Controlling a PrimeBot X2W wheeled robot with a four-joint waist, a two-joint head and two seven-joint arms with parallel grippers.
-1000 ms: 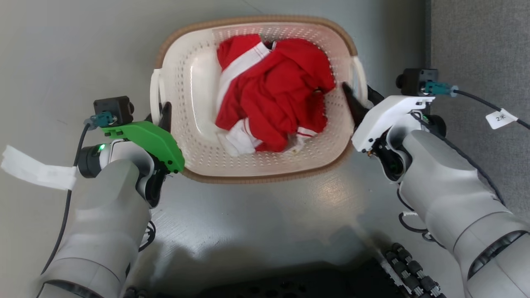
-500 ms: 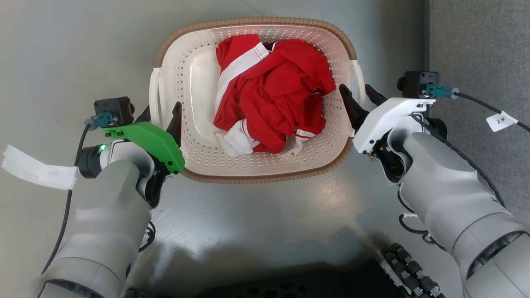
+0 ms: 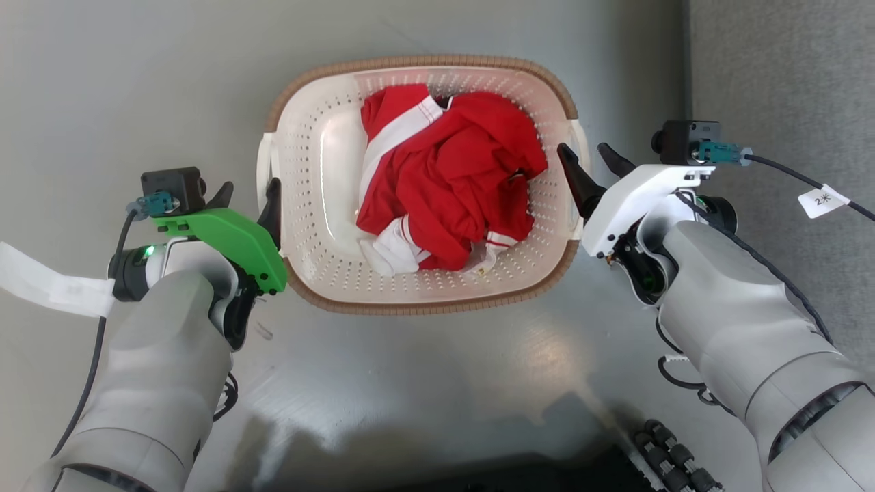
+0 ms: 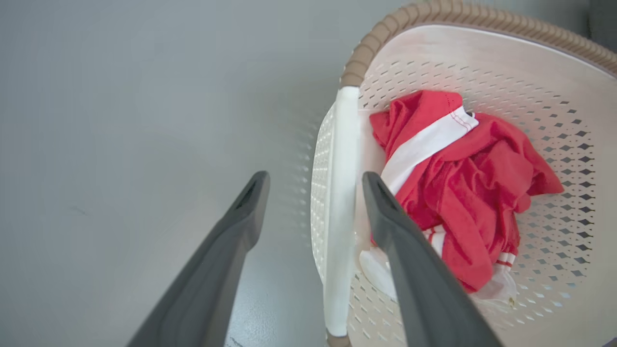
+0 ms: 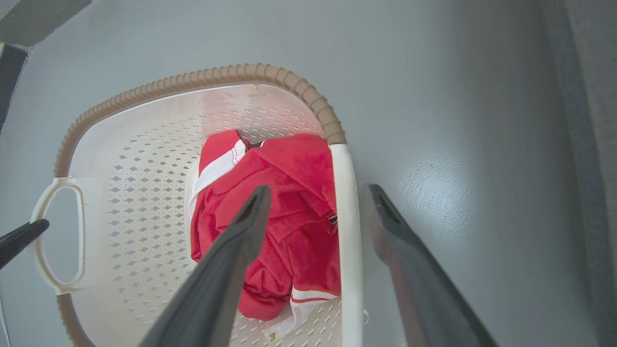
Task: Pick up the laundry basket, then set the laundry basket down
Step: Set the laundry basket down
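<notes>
Okay, basket [image 3: 321,171] sits on the grey floor [image 3: 137,82], right in front of the robot, between its 2 arms. It has a brown rim [image 3: 410,61] and cream walls full of holes. Inside is 1 crumpled red cloth [image 3: 451,171] with white bands, lying more toward the basket's right side.

Left tool [image 3: 247,198] is spread wide and straddles the left handle [image 4: 340,202]. 1 finger is outside over the floor and 1 inside over the basket wall. In the left wrist view the white bar stands in the gap, close to the inner finger. Contact there I cannot tell, and nothing is pinched.

Right tool [image 3: 586,160] is also spread wide, around the right handle [image 5: 344,217]. Its inner finger is over the red cloth and its outer finger over bare floor. The bar runs up the gap with space on both sides.

In the right wrist view, a dark fingertip [image 5: 19,236] of the left tool pokes in beside the far handle loop.

A darker grey strip [image 3: 786,82] runs along the floor's right side. A small white tag [image 3: 824,199] hangs on the right arm's cable.
</notes>
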